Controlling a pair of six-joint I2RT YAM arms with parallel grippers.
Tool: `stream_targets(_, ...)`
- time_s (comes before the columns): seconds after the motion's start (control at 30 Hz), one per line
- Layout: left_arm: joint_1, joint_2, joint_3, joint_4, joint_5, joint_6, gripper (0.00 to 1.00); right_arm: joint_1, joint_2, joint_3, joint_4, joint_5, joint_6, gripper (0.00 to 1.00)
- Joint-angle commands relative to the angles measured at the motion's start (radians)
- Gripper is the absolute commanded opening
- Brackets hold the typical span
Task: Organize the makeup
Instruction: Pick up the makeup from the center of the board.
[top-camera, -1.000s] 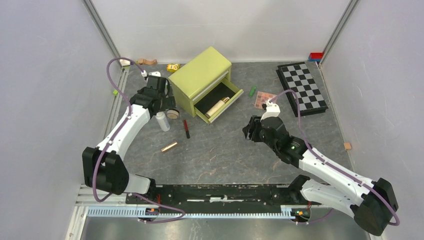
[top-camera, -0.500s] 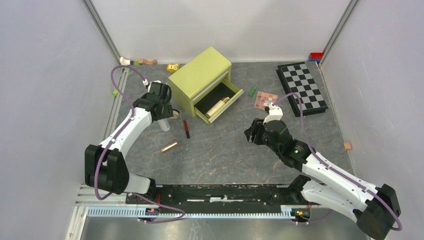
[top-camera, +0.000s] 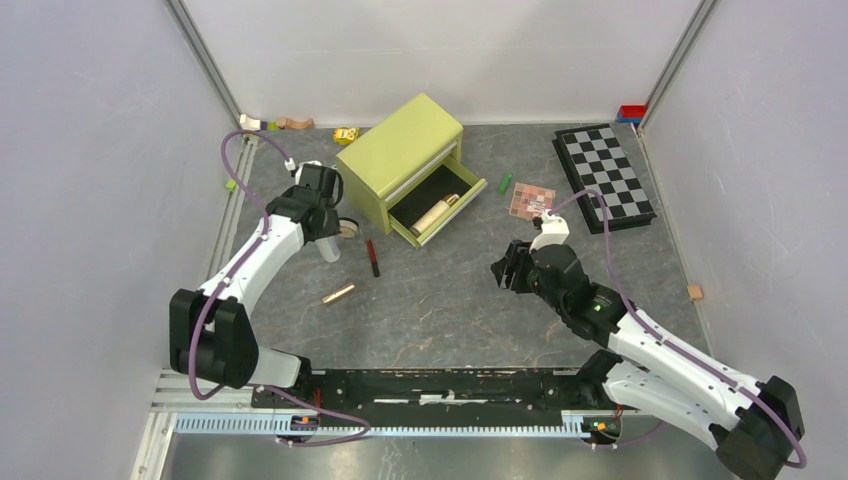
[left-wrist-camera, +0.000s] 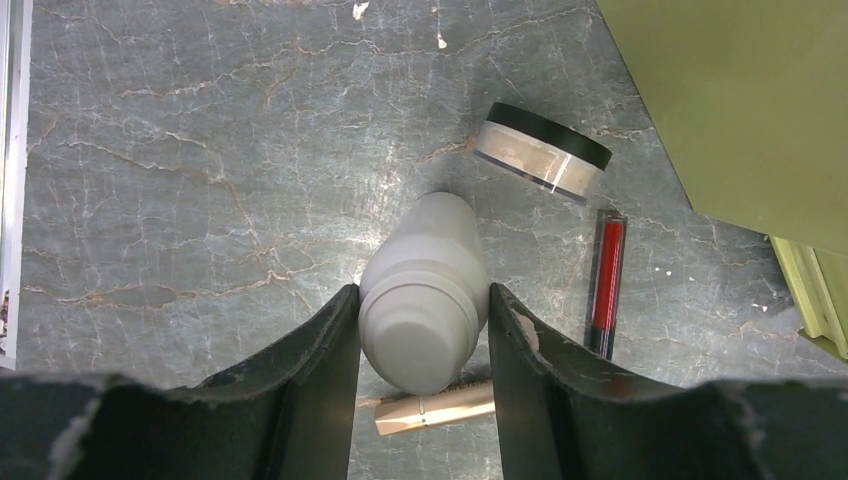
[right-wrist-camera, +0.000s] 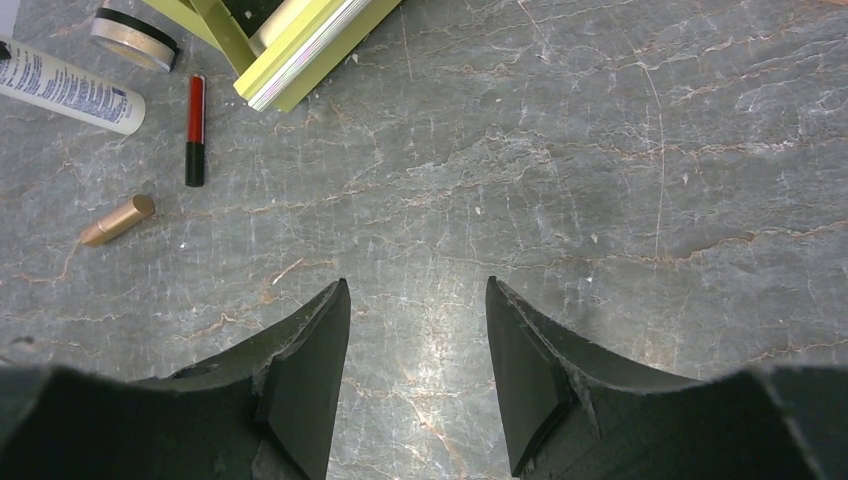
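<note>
The white bottle (left-wrist-camera: 425, 300) stands on the counter (top-camera: 440, 300), clenched at one end by the left gripper (left-wrist-camera: 420, 296), a finger pressing each side. In the left wrist view a round tan compact (left-wrist-camera: 542, 150) sits at the bottle's 1 o'clock and the red-black pencil (left-wrist-camera: 606, 283) at 3 o'clock. The rose-gold tube (top-camera: 339, 293), green stick (top-camera: 505, 182) and eyeshadow palette (top-camera: 530, 200) also lie loose. I judge most of the sorting is left, since the open drawer (top-camera: 452, 212) shows only a cream roll (top-camera: 432, 214). The left arm stretches forward, wrist tipped down. The right gripper (right-wrist-camera: 415, 320) hangs spread and empty at the drawer's 5 o'clock.

The right wrist view's left edge cuts off the white bottle (right-wrist-camera: 65, 88).
</note>
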Motion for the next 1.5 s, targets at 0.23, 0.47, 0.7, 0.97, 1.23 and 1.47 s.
stream_targets(0.23, -0.005, -0.173, 0.053, -0.096, 0.179, -0.028, 0.06, 0.001, -0.052, -0.031, 0.040, 0.009, -0.108, 0.62)
stream_targets(0.47, -0.180, -0.279, 0.040, -0.166, 0.344, -0.021, 0.03, 0.001, -0.107, -0.138, 0.364, -0.246, -0.260, 0.59)
stream_targets(0.7, -0.529, -0.207, 0.084, -0.132, 0.428, -0.114, 0.02, 0.032, -0.038, -0.233, 0.706, -0.500, -0.298, 0.60)
stream_targets(0.97, -0.617, -0.129, 0.161, -0.085, 0.491, -0.117, 0.02, 0.151, 0.040, -0.290, 0.883, -0.546, -0.307, 0.63)
stream_targets(1.23, -0.664, -0.069, 0.214, -0.084, 0.554, -0.085, 0.02, 0.225, 0.118, -0.264, 0.881, -0.487, -0.360, 0.63)
stream_targets(1.47, -0.684, -0.060, 0.214, -0.081, 0.600, -0.071, 0.02, 0.238, 0.152, -0.265, 0.876, -0.433, -0.383, 0.62)
